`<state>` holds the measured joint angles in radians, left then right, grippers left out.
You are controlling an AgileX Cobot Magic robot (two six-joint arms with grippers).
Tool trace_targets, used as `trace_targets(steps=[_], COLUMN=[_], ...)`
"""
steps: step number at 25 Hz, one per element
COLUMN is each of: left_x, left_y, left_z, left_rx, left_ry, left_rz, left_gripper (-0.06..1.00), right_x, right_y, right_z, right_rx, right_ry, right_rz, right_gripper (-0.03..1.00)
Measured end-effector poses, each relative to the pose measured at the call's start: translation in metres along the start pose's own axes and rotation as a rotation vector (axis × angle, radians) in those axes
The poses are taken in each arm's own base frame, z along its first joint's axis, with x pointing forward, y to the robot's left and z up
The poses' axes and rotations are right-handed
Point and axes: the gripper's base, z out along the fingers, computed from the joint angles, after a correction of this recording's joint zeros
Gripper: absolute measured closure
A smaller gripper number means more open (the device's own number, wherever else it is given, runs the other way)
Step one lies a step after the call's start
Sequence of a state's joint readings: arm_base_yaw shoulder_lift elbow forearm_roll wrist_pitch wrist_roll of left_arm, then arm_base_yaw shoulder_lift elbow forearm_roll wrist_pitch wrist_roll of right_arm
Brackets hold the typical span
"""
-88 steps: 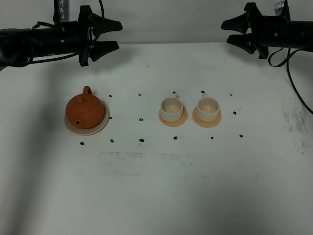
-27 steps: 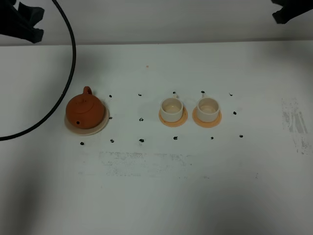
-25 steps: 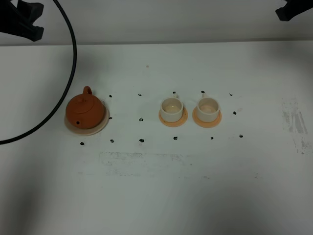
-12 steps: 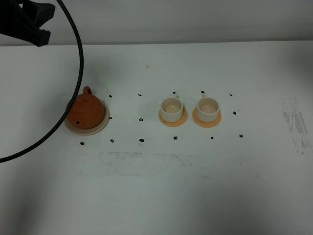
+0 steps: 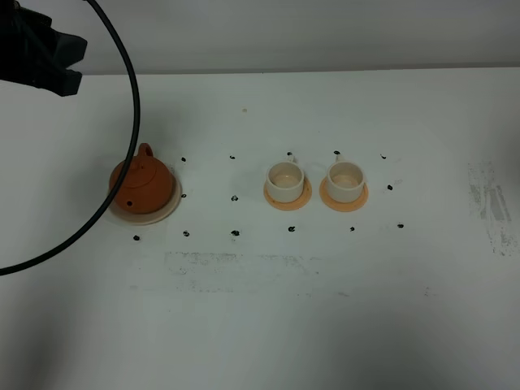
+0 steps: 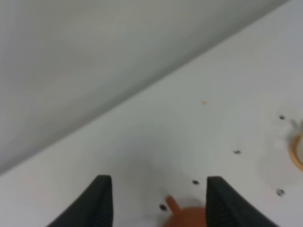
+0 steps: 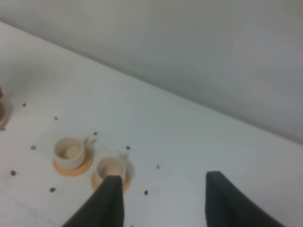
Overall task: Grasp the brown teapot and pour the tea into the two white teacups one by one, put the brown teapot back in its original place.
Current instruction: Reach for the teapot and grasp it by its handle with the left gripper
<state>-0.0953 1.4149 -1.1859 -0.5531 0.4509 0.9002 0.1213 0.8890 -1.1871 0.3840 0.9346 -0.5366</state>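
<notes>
Nearest you, the front of the worktop [image 5: 260,325] carries a faint grey scuff band. Past it, among scattered black dots [image 5: 235,233], the brown teapot [image 5: 144,185] sits upright on its pale saucer [image 5: 154,217] at the left. Its lid is on, its spout faces the near side and its loop handle faces the far side. To its right, well apart from it, the two white teacups [image 5: 285,180] stand side by side. Each is on its own orange coaster [image 5: 345,204], and their insides show pale cream.

A black cable [image 5: 132,106] loops across the left of the high view, crossing the teapot's left edge. Farther back, your left arm [image 5: 36,53] hangs over the far left corner. The left pincer [image 6: 159,184] is spread with nothing between its fingers, and the teapot's handle shows between them at the bottom edge of that wrist view.

Your right arm is out of the high view. Its wrist camera shows the right pincer [image 7: 164,177] spread too, gripping nothing, raised above the worktop with both cups in its view.
</notes>
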Motion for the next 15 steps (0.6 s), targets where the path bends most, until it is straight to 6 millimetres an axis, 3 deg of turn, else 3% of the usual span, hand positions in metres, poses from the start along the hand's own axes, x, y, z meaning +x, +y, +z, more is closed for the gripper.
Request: trace_targets(steps=[8, 15], left_x=[0.011, 0.027], left_y=[-0.002, 0.002], left_z=[0.001, 0.028], left_rx=[0.02, 0.025], left_ry=[0.124, 0.22], left_rz=[-0.105, -0.163], left_gripper=[0.48, 0.48], right_x=[0.061, 0.109], right_y=[0.022, 0.041], right_z=[-0.038, -0.057], right_rx=[0.107, 0.145], right_ry=[-0.028, -0.068], right_rz=[0.044, 0.072], right_gripper=[0.55, 0.55])
